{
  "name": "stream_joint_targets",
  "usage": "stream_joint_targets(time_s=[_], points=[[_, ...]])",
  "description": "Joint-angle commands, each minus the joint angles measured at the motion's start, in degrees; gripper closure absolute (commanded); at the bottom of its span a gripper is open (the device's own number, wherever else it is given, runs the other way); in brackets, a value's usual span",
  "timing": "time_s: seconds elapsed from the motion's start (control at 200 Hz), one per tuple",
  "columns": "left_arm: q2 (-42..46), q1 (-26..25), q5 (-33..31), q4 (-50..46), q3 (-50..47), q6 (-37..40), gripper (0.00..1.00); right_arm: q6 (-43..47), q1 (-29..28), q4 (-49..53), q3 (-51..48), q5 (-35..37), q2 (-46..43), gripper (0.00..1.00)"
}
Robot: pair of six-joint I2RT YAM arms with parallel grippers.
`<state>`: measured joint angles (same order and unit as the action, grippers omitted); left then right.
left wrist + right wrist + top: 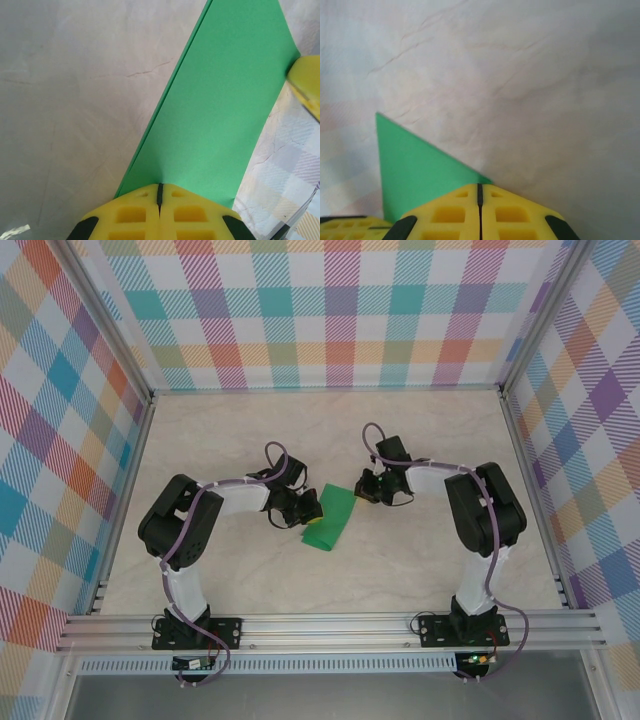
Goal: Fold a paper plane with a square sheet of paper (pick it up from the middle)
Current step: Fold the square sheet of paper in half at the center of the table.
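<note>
The square sheet of paper (331, 517), folded into a strip, lies on the table (240, 440), with the left gripper (307, 510) and right gripper (363, 492) both closed at its opposite ends, probably pinning it flat for creasing.

We found the overhead view bright and evenly lit, with only faint, soft shadows on the tabletop (430, 440), while both wrist views looked paler and slightly soft, the left one catching a small glare at its lower-left corner.
</note>
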<state>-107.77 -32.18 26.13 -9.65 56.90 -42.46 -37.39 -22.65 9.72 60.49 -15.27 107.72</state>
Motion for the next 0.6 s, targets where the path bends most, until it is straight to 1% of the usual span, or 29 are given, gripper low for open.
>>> stream_joint_targets(time_s=[0.0,0.075,0.115,0.205,0.245,0.305,0.385,0.45,0.53,0.595], points=[[-7.3,-0.7,-10.2,-15.0,-6.1,0.0,1.0,-2.3,2.0,1.9,-1.1,9.6,-5.1,0.93],[-7.4,-0.7,-10.2,-15.0,-5.8,0.3,1.0,-2.6,1.0,1.1,-3.0,9.9,-8.7,0.93],[-7.4,-0.7,-10.1,-14.8,-5.8,0.4,1.0,-2.6,0.5,1.3,-3.8,8.8,-10.3,0.93],[-7.4,-0.7,-10.2,-14.2,-5.7,0.6,1.0,-3.2,-1.4,-0.9,-6.2,1.5,-12.7,0.92],[-7.5,-0.7,-10.1,-14.0,-5.6,0.7,1.0,-4.0,-3.0,-2.2,-7.3,-3.2,-13.1,0.93],[-7.8,-0.7,-10.1,-13.6,-5.4,0.9,1.0,-5.8,-5.3,-3.1,-8.0,-7.3,-13.1,0.93],[-8.0,-0.7,-10.3,-13.5,-5.1,1.2,1.0,-9.5,-8.3,-5.4,-9.7,-10.3,-12.9,0.94],[-8.1,-0.6,-10.4,-13.4,-5.0,1.6,1.0,-12.4,-10.0,-8.5,-11.6,-11.4,-13.0,0.94],[-8.3,-0.7,-10.3,-13.1,-4.9,1.6,1.0,-13.6,-11.6,-9.6,-12.4,-11.7,-12.2,0.94],[-8.4,-0.7,-10.1,-12.9,-5.0,1.6,1.0,-13.9,-12.8,-10.6,-12.3,-13.2,-10.7,0.95]])
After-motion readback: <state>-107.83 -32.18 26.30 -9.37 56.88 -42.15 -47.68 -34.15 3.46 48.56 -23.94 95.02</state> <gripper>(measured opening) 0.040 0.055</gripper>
